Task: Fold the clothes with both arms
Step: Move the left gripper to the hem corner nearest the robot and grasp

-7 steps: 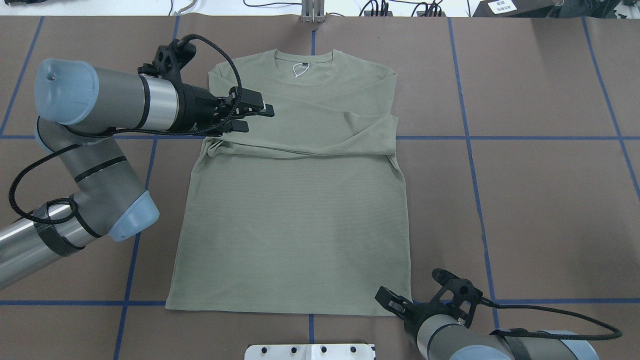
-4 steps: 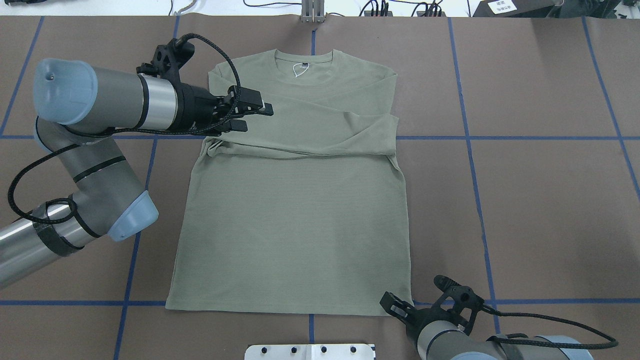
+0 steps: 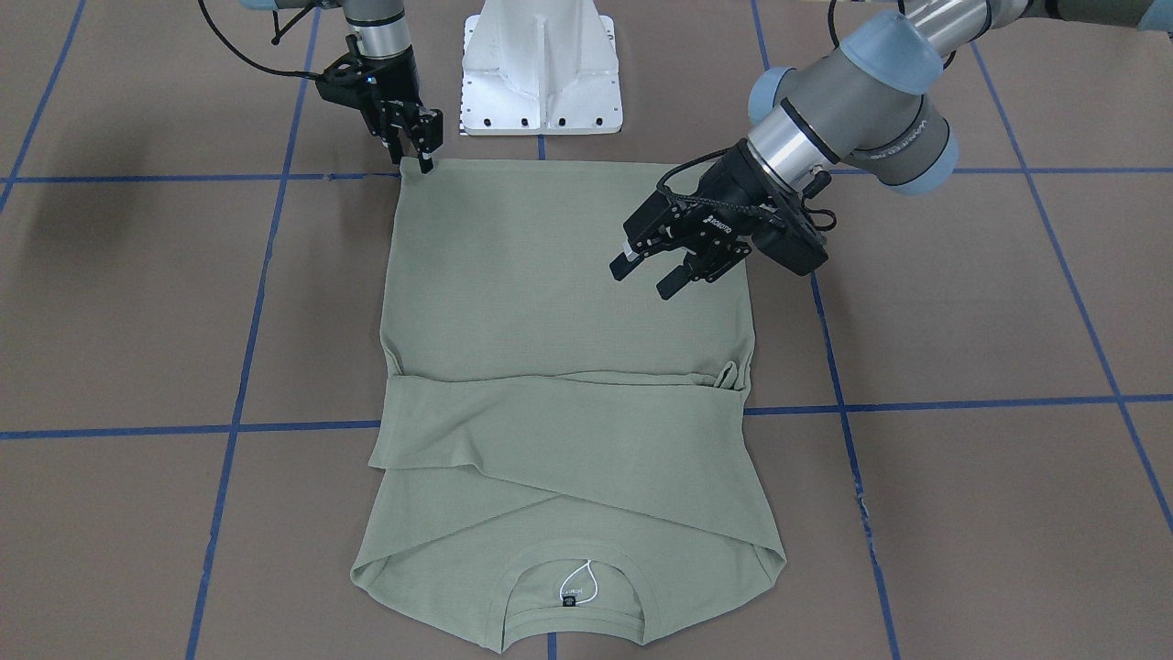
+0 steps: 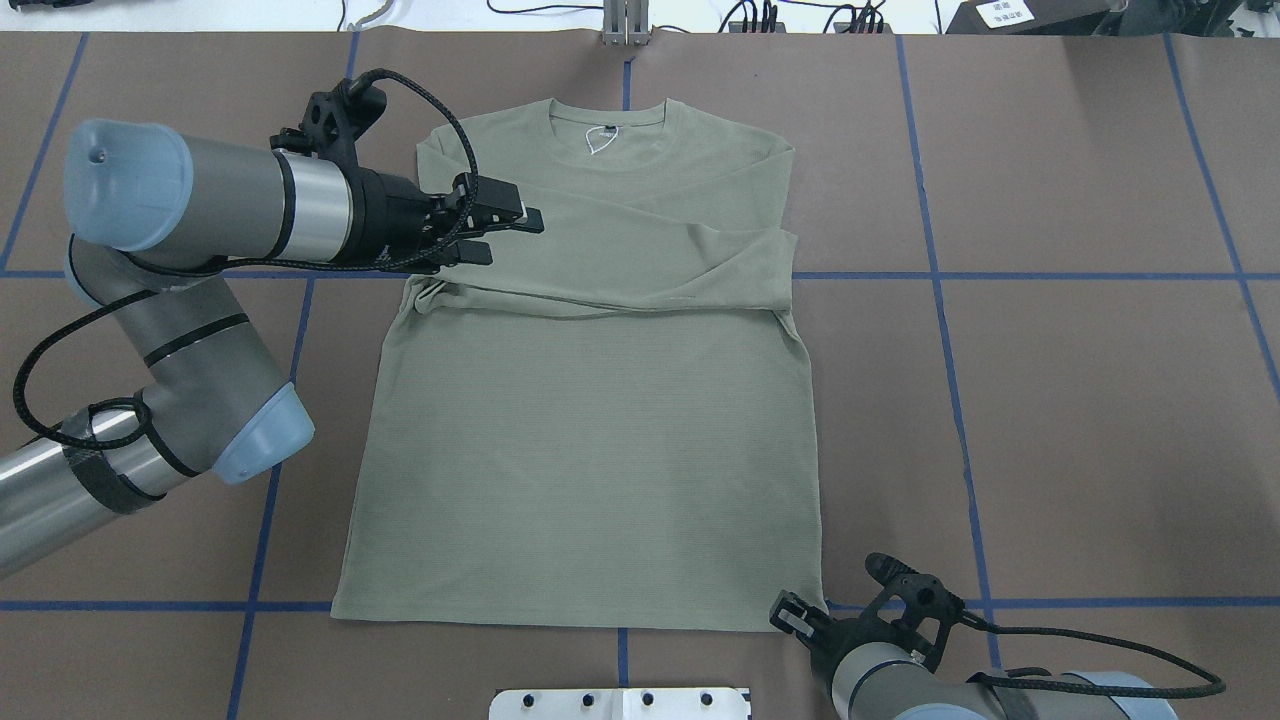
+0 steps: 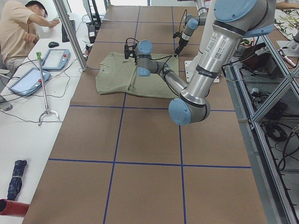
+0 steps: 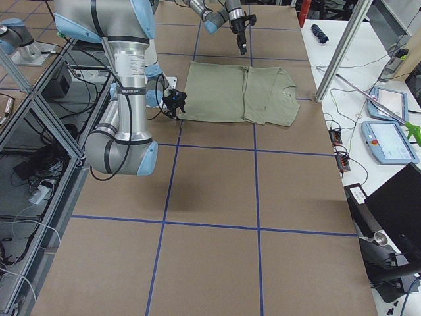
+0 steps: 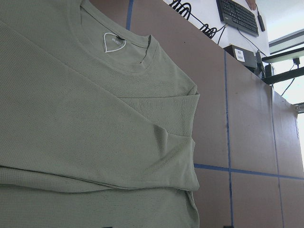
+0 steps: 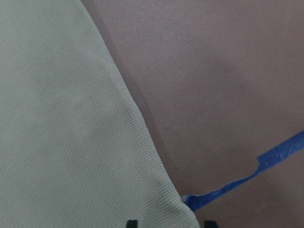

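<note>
The left claw is wide open and holds nothing. It hangs over the shirt, near the middle, toward the robot's left side. The left arm reaches in from that side.

The right claw is open too. Its two tips sit on each side of the bottom corner of the shirt, right at the hem. They do not squeeze it.

The shirt lies flat on the brown table. Its long side runs away from the robot. The collar points to the far edge, and the hem is close to the white base. The sleeves are folded across the chest.
</note>
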Available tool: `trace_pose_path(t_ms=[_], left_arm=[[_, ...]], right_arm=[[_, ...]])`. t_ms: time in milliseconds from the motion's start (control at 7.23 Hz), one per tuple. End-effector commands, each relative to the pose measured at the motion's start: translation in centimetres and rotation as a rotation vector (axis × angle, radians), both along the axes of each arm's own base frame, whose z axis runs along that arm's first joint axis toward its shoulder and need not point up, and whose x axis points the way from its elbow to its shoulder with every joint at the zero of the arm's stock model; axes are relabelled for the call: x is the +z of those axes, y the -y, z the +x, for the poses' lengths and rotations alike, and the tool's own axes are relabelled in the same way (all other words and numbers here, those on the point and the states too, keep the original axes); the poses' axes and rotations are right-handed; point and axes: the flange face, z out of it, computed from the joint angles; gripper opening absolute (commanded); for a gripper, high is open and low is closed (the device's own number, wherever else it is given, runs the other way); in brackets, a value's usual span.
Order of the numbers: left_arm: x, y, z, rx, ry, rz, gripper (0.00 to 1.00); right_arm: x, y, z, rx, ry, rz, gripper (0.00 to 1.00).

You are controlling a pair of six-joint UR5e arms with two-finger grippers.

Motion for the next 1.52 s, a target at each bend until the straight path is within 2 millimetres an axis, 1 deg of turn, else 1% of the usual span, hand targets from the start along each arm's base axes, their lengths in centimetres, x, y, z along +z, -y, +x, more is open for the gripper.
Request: trace_pose_path(t_ms=[0, 138, 277, 415, 553, 692, 830, 968, 1107, 1245, 1383], left_arm=[[0.1, 0.0, 0.0, 0.001, 0.002, -0.002, 0.82], [0.1, -0.2, 0.2, 0.009, 0.002, -0.002, 0.82], [0.8, -0.2, 0.1, 0.009, 0.007, -0.021, 0.82], [1.7, -0.6, 0.5, 0.004, 0.056, -0.136, 0.83], [-0.7, -4.3, 1.9, 0.006, 0.132, -0.203, 0.83], [0.0, -9.8, 2.5, -0.026, 0.253, -0.245, 0.83], [2.3, -13.7, 2.8, -0.044, 0.338, -0.252, 0.83], [6.4, -17.1, 2.6, -0.037, 0.413, -0.259, 0.83], [8.7, -19.1, 2.3, -0.002, 0.446, -0.299, 0.83], [11.8, -21.4, 2.6, 0.022, 0.498, -0.349, 0.83], [13.4, -23.5, 3.2, 0.044, 0.528, -0.389, 0.82]], right_arm=[[0.5, 0.2, 0.2, 0.004, -0.014, 0.002, 0.00], [0.3, 0.1, 0.3, 0.002, -0.019, 0.002, 0.00], [-0.4, 0.1, 0.5, 0.001, -0.005, 0.000, 0.00], [-1.9, 0.2, 1.4, 0.003, 0.028, -0.001, 0.00], [-2.3, 0.3, 1.7, 0.004, 0.038, -0.002, 0.00], [-2.9, 0.4, 2.1, 0.006, 0.052, -0.002, 0.00], [-3.5, 0.5, 2.6, 0.007, 0.065, -0.003, 0.00], [-3.9, 0.5, 2.8, 0.008, 0.075, -0.002, 0.00], [-4.0, 0.5, 2.8, 0.008, 0.076, -0.002, 0.00], [-4.0, 0.5, 2.8, 0.008, 0.076, -0.002, 0.00], [-4.0, 0.5, 2.8, 0.008, 0.076, -0.002, 0.00]])
